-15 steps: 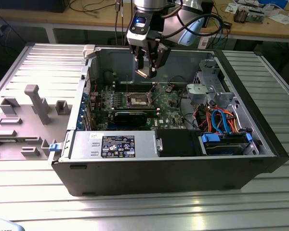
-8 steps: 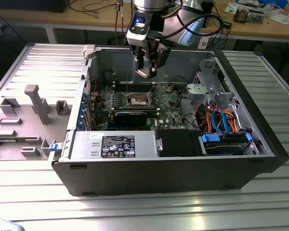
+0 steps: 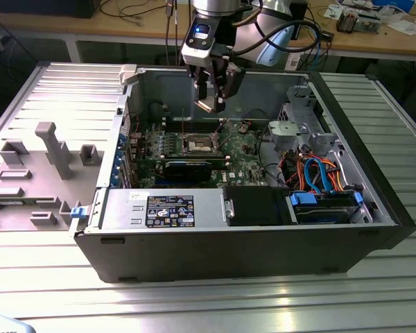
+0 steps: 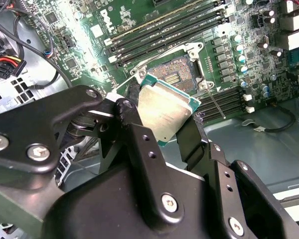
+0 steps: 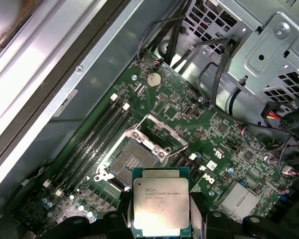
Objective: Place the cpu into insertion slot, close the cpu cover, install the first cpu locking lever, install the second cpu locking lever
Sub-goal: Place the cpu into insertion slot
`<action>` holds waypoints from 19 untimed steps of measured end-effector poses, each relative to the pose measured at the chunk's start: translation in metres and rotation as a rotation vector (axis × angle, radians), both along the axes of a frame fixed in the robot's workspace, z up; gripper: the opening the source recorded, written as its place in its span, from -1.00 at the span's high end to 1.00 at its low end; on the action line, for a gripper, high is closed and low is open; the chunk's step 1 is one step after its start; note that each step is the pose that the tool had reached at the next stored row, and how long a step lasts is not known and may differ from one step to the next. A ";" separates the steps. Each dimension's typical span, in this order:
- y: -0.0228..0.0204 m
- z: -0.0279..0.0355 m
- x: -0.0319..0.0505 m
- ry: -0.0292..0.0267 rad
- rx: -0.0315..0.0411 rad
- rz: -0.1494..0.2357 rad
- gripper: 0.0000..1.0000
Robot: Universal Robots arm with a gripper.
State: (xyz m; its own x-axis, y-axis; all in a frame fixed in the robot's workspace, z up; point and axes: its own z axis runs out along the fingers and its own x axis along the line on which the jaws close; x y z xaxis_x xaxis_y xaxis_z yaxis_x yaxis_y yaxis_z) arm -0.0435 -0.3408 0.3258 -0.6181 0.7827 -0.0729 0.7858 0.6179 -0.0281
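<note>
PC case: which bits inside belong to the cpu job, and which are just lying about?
Job:
cpu, held in the jaws
slot, empty
cover, open

Lying about:
memory slots
card
drive cage
cables

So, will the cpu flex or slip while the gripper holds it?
Probably rigid: the cpu shows a flat metal lid. Its smooth top looks slippery, and the gripper pinches only its edges, so a bump might shift it.
</note>
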 end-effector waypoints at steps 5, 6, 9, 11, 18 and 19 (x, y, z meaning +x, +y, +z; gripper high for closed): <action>0.0000 0.0000 0.0000 0.0000 -0.0001 -0.007 -0.09; 0.0000 0.0000 0.0000 0.0000 -0.0001 -0.009 -0.09; 0.0000 -0.0001 0.0000 0.0000 -0.0002 -0.013 -0.09; 0.0000 -0.0001 0.0000 0.0000 -0.0003 -0.016 -0.09; 0.0000 -0.0001 0.0000 0.0001 -0.0004 -0.027 -0.09; 0.0000 -0.0002 0.0000 0.0000 -0.0004 -0.028 -0.09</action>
State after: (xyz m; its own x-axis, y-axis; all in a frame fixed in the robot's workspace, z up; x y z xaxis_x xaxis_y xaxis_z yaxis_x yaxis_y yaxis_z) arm -0.0436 -0.3408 0.3256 -0.5961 0.7996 -0.0732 0.8027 0.5958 -0.0283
